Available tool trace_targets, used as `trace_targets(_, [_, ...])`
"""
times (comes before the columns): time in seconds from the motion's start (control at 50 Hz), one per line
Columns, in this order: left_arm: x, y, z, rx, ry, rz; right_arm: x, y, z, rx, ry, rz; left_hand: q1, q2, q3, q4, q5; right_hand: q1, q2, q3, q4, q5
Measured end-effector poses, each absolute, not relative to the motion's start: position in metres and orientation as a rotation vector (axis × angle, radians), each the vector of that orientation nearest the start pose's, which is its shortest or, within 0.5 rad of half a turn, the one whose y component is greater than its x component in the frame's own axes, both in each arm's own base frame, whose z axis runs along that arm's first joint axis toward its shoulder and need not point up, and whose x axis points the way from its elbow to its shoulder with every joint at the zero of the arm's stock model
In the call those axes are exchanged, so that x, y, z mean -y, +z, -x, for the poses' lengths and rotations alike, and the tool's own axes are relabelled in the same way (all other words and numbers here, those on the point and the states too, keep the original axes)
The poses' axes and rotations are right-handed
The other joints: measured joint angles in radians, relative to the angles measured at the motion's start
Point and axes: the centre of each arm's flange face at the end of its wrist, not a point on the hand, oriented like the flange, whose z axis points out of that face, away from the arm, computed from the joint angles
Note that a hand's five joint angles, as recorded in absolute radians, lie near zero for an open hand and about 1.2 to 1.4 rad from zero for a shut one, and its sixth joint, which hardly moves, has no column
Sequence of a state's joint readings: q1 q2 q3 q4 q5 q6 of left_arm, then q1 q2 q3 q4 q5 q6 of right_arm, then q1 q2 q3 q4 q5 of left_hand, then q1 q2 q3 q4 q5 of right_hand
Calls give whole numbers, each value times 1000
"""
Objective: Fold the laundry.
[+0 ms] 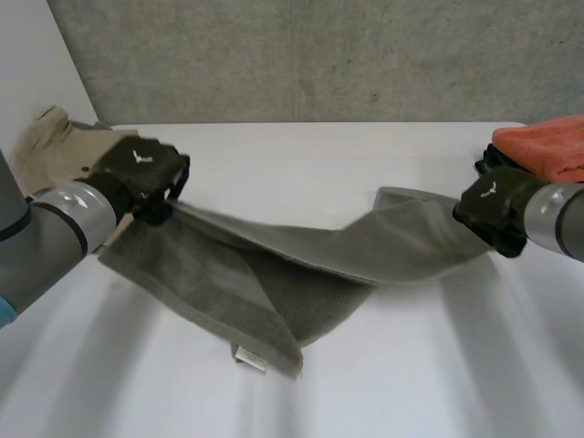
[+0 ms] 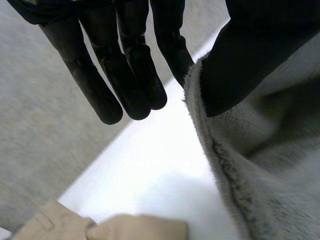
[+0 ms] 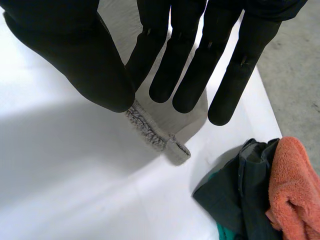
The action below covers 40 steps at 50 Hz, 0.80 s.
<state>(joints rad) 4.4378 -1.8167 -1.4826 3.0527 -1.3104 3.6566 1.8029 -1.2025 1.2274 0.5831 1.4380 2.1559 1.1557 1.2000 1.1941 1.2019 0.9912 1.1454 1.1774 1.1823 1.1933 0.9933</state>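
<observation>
Two hands hold the towel (image 1: 310, 260) over the table (image 1: 301, 151), one at each end. The left hand (image 1: 141, 173) pinches an end edge between thumb and straight fingers. The right hand (image 1: 493, 208) pinches a corner the same way.

Progress: early. The towel is raised and stretched, sagging at mid-span, with one long edge draped on the table. No finished fold is evident.

Remaining, by judgement: lay it flat and fold it. The beige cloth (image 1: 46, 146), orange cloth (image 1: 547, 146) and dark garment (image 3: 240, 190) lie unfolded.

Long axis: across the table, from left hand to right hand.
</observation>
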Motion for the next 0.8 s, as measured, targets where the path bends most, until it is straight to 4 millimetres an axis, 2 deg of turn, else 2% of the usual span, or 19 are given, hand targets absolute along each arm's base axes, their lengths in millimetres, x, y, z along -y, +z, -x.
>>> trace_targets(0.04, [283, 239, 241, -2238, -1901, -1252, 280, 252, -213, -2389, -1524, 1848, 0, 0, 0, 0, 0, 0, 0, 0, 0, 0])
trace_targets(0.08, [283, 239, 241, -2238, -1901, -1252, 280, 252, -213, -2389, -1524, 1848, 0, 0, 0, 0, 0, 0, 0, 0, 0, 0])
trace_targets(0.1, [288, 224, 242, -2271, -1813, -1306, 283, 247, -215, -2386, -1547, 1825, 0, 0, 0, 0, 0, 0, 0, 0, 0, 0])
trace_targets(0.12, [290, 218, 243, -2284, -1782, -1323, 286, 244, -217, -2387, -1562, 1803, 0, 0, 0, 0, 0, 0, 0, 0, 0, 0])
trace_targets(0.24, [310, 196, 250, -2320, -1710, -1329, 310, 216, -227, -2407, -1602, 1668, 0, 0, 0, 0, 0, 0, 0, 0, 0, 0])
trace_targets(0.28, [314, 193, 251, -2324, -1707, -1319, 315, 209, -229, -2413, -1602, 1644, 0, 0, 0, 0, 0, 0, 0, 0, 0, 0])
trace_targets(0.32, [325, 188, 255, -2335, -1705, -1281, 329, 189, -235, -2436, -1590, 1563, 0, 0, 0, 0, 0, 0, 0, 0, 0, 0])
trace_targets(0.36, [330, 186, 257, -2344, -1707, -1255, 336, 176, -237, -2453, -1577, 1508, 0, 0, 0, 0, 0, 0, 0, 0, 0, 0])
trace_targets(0.46, [335, 184, 262, -2376, -1703, -1206, 347, 158, -242, -2493, -1531, 1384, 0, 0, 0, 0, 0, -23, -51, -50, -57, -38])
trace_targets(0.58, [331, 183, 263, -2401, -1681, -1191, 345, 160, -243, -2520, -1455, 1340, 0, 0, 0, 0, 0, -173, -202, -205, -213, -192])
trace_targets(0.8, [334, 179, 254, -2410, -1649, -1176, 320, 175, -239, -2530, -1280, 1550, 0, 0, 0, 0, 0, -374, -417, -410, -428, -416])
